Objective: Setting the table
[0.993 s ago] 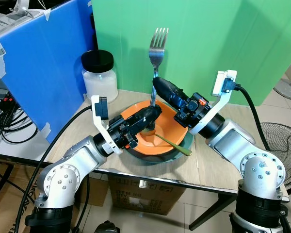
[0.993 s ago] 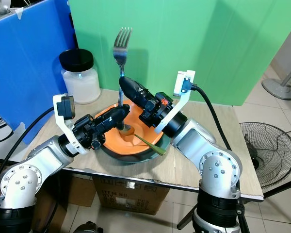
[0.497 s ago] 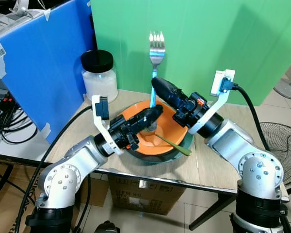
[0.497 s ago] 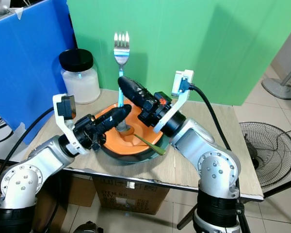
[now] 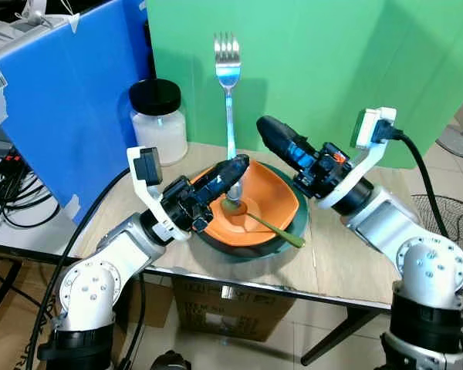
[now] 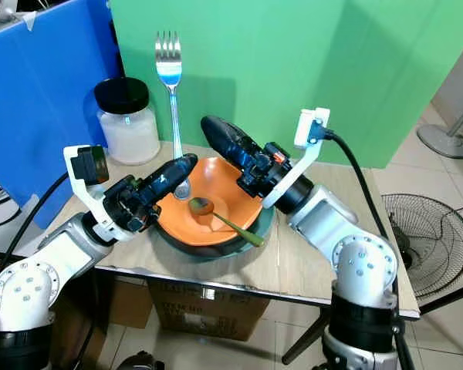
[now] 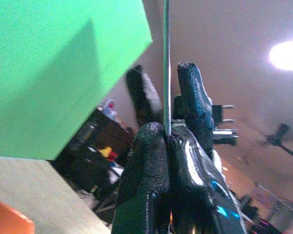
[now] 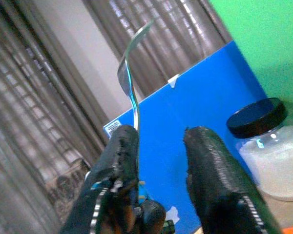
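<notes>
Left eye view has the fork [image 5: 228, 92] standing upright, tines up, pinched low by the left gripper [image 5: 233, 166] over the bowl [image 5: 282, 196], while the right gripper [image 5: 272, 132], parted and empty, sits just beside it.

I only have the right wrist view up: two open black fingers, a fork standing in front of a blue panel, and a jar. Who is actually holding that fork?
Observer: The left gripper is; its fingers are shut on the lower end of the fork, which stands upright with its tines up.
Operator: Where is my right gripper then?
Observer: The right gripper hangs open above the far rim of the orange bowl, apart from the fork.
Operator: Anything in the bowl?
Observer: A spoon lies in it, its handle resting over the near rim.
Operator: What is the bowl standing on?
Observer: A dark green plate on the table.
</notes>
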Motion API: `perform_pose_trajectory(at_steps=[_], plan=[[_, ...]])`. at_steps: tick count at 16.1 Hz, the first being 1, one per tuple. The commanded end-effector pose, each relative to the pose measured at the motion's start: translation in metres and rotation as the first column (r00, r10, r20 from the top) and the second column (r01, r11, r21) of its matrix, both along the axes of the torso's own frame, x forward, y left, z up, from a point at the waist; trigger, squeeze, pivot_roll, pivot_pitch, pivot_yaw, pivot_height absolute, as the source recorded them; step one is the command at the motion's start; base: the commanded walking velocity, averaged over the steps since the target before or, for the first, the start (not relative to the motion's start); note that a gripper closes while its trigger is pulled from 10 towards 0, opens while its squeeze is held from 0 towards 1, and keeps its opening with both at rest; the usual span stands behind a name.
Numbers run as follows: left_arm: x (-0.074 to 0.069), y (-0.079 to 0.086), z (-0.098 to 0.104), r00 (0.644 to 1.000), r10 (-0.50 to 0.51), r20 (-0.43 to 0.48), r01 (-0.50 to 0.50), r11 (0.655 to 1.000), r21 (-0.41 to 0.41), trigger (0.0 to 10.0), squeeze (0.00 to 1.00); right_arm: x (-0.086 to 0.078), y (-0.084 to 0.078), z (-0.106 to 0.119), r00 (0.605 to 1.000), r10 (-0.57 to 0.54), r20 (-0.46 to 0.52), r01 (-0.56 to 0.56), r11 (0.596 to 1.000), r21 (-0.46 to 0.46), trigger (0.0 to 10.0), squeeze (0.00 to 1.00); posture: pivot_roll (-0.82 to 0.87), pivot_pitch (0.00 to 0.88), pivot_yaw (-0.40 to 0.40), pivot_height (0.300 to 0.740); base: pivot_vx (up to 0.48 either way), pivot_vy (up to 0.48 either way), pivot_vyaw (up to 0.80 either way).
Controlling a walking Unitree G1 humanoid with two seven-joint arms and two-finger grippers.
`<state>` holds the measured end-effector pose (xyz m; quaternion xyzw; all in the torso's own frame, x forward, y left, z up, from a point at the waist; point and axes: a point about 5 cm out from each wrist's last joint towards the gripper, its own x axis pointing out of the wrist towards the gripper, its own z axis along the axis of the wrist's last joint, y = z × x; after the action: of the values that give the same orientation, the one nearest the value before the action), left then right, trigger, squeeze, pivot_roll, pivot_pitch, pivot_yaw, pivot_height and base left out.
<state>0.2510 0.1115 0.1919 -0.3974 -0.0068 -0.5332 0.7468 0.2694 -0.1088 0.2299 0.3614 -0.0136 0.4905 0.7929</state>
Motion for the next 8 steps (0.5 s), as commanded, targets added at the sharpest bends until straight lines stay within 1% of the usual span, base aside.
perform_pose_trajectory(at_steps=[1, 3, 4, 6, 8], plan=[[-0.002, -0.004, 0.004, 0.999, -0.048, 0.018, 0.048, 0.999, -0.004, 0.0, 0.00, 0.000, -0.001, 0.006, 0.999, 0.028, 0.029, -0.028, 1.000, -0.004, 10.0, 1.00, 0.13, 0.000, -0.033, 0.740, 0.000, 0.000, 0.00], [-0.003, -0.005, 0.003, 0.998, -0.063, 0.012, 0.063, 0.998, 0.002, 0.0, 0.00, 0.001, 0.000, 0.007, 0.999, 0.034, 0.035, -0.034, 0.999, -0.016, 10.0, 1.00, 0.13, 0.000, -0.033, 0.740, 0.000, 0.000, 0.00], [-0.005, -0.008, 0.002, 0.996, -0.086, 0.002, 0.086, 0.996, 0.006, 0.0, 0.00, 0.001, 0.004, 0.007, 0.997, 0.059, 0.040, -0.058, 0.998, -0.022, 10.0, 0.00, 0.13, 0.000, -0.034, 0.740, 0.000, 0.000, 0.00], [-0.006, -0.010, 0.001, 0.996, -0.094, -0.004, 0.094, 0.996, 0.006, 0.0, 0.00, -0.003, 0.008, 0.008, 0.994, 0.102, 0.048, -0.101, 0.995, -0.022, 10.0, 0.00, 0.13, 0.000, -0.034, 0.740, 0.000, 0.000, 0.00], [-0.007, -0.012, 0.000, 0.994, -0.110, -0.012, 0.110, 0.994, 0.006, 0.0, 0.00, -0.007, 0.012, 0.007, 0.989, 0.140, 0.050, -0.138, 0.989, -0.043, 10.0, 0.00, 0.13, 0.000, -0.033, 0.740, 0.000, 0.000, 0.00]])
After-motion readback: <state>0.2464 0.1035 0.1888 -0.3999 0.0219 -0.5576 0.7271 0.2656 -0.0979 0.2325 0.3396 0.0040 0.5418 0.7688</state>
